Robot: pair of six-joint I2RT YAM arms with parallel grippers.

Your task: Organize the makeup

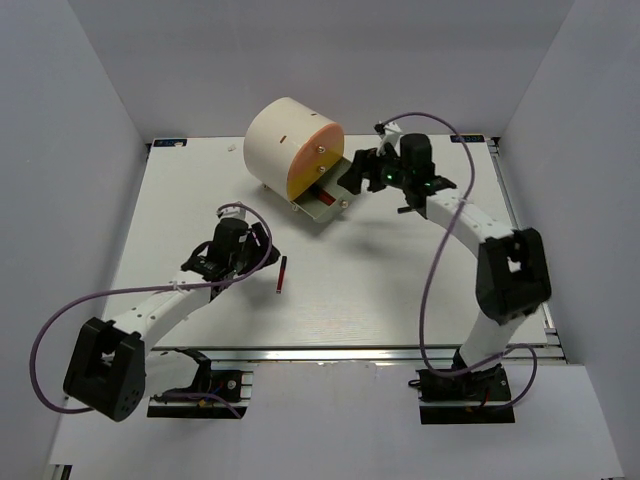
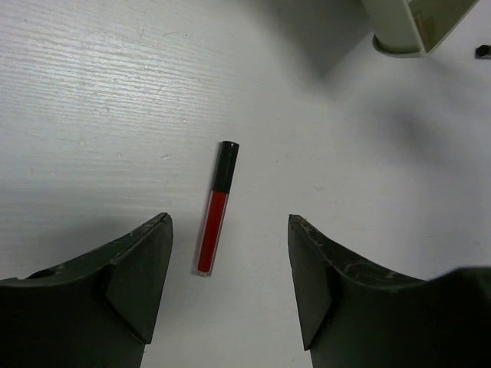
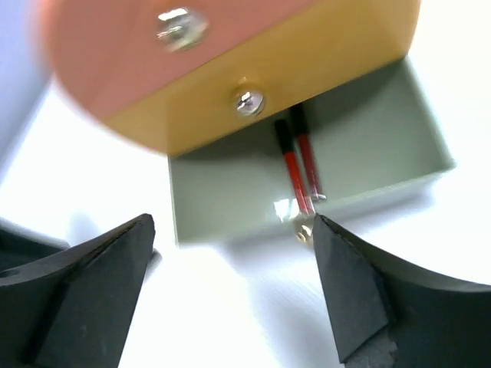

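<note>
Four makeup items in view: three short dark-red-and-black sticks, and a black one on the table right of the drawer. Listed from left to right.

(a) left gripper (image 2: 229,221): released, jaws spread wide, grasping nothing; hangs over the white table (image 1: 380,290), left of centre.

(b) loose stick (image 2: 215,208): lies flat on the table, black cap away from the wrist camera, red barrel toward it; appears between the two fingers (image 2: 142,268) in the wrist view, touching neither; in the top view, lies just right of the left gripper and well apart from the box.

(c) cylindrical box (image 1: 285,135): cream; rests on its side at the far middle of the table, with the orange-yellow front (image 1: 315,160) turned toward the right arm; carries small metal knobs (image 3: 249,101) on that front.

(d) drawer (image 3: 368,130): grey-green; stands pulled out from the bottom of the front, open at the top.

(e) stowed sticks (image 3: 292,165): a pair, side by side; lie lengthwise on the drawer floor, black caps toward the box, red ends toward the drawer's near wall.

(f) right gripper (image 3: 232,221): likewise released, jaws wide, grasping nothing; faces the drawer's near wall from just beside it; comes close, with one fingertip, to a small drawer knob (image 3: 303,230) on that wall; contact impossible to tell.
</note>
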